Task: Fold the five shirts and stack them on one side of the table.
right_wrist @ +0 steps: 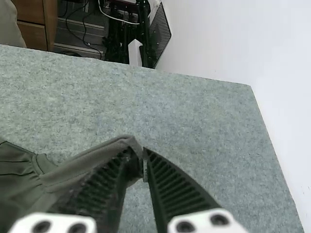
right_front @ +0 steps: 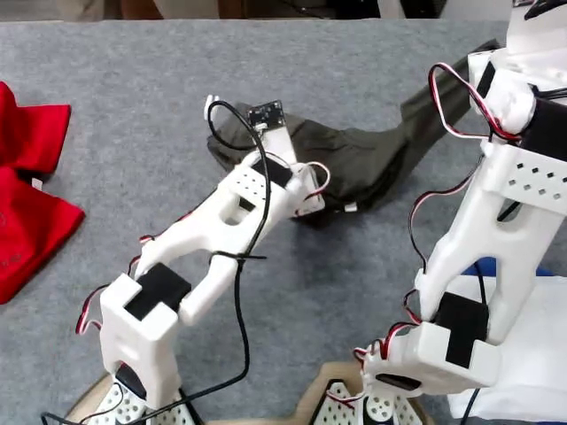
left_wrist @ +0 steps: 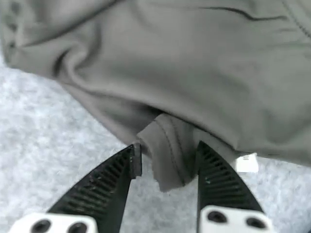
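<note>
Grey felt covers the worktop (right_front: 133, 177), and beyond my right gripper (right_wrist: 144, 158) it runs to a white wall, with dark shelving and cables at the far edge. The olive shirt (right_front: 372, 159) hangs and lies between my two grippers – one end is lifted at the right one, and the rest is slumped in loose folds under the left.

This is thin, limp jersey. It looks light and has no stiffness of its own, so I judge it will sag, stretch and drag on the felt rather than slide clean. The stitched edges look like the best holds, since a hem is thicker and less likely to slip out than a single layer.

My left gripper (left_wrist: 168, 147) stands spread, about half open, its fingers (left_wrist: 116, 179) astride a hemmed fold (left_wrist: 167, 165) that pokes out from under the bunched body. The fold fills the gap between them, but I cannot tell that it is pinched. My right gripper is clenched on the shirt's edge, and the cloth drapes over one finger and falls away to that side.

Off to the far side of my left gripper lie the red shirts (right_front: 27, 204), well apart from this one. A white cloth (right_front: 532, 354) sits close by my right arm's base.
</note>
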{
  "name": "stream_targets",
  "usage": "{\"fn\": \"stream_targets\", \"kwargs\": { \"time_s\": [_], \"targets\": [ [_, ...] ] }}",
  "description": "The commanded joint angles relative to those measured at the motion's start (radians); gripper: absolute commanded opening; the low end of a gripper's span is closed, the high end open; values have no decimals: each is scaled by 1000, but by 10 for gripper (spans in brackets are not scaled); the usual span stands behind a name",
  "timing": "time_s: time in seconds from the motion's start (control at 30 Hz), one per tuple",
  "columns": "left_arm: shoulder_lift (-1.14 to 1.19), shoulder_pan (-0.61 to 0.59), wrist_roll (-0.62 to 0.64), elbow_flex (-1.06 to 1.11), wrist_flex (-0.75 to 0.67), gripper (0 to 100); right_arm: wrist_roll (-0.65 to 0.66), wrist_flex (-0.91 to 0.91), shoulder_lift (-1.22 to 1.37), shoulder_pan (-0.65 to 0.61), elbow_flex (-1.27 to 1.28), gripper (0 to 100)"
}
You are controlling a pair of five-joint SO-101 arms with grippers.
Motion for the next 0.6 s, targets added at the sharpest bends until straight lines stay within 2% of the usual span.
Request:
{"fn": "stream_targets", "kwargs": {
  "time_s": [0.0, 0.3, 0.43, 0.57],
  "targets": [
    [15, 2, 38, -23, -68, 167, 3, -18, -54, 13, 2, 5],
    [61, -17, 64, -31, -69, 156, 3, -18, -53, 13, 4, 5],
    [61, -17, 64, -32, -68, 78, 3, -18, -53, 13, 4, 5],
    [59, -17, 63, -32, -60, 65, 5, -18, -53, 15, 4, 5]
  ]
}}
